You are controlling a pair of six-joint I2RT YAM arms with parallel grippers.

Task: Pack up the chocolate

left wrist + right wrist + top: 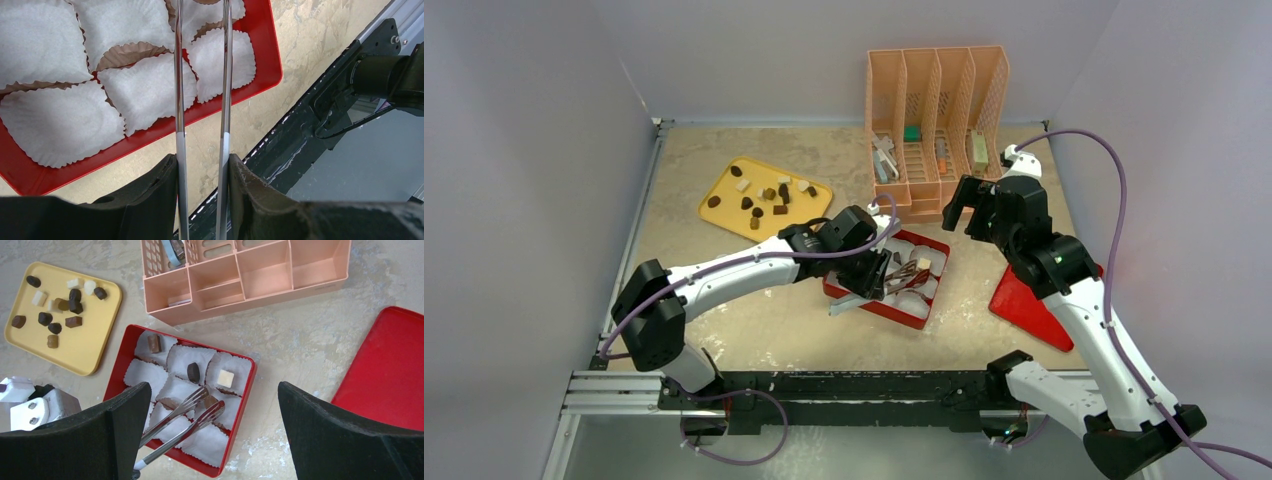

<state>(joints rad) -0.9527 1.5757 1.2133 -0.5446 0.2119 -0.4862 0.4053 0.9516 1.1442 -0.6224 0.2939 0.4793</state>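
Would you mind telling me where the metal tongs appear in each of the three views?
Top external: tongs at centre, over the red box.
Left wrist: tongs run up the middle from the bottom edge.
Right wrist: tongs at lower centre, left of middle.
Shared landmark: the red box.

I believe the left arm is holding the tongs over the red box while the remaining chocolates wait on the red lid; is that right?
Not quite: the remaining chocolates wait on the yellow tray, not the red lid, as the right wrist view shows. The left fingers do hold the tongs over the red box.
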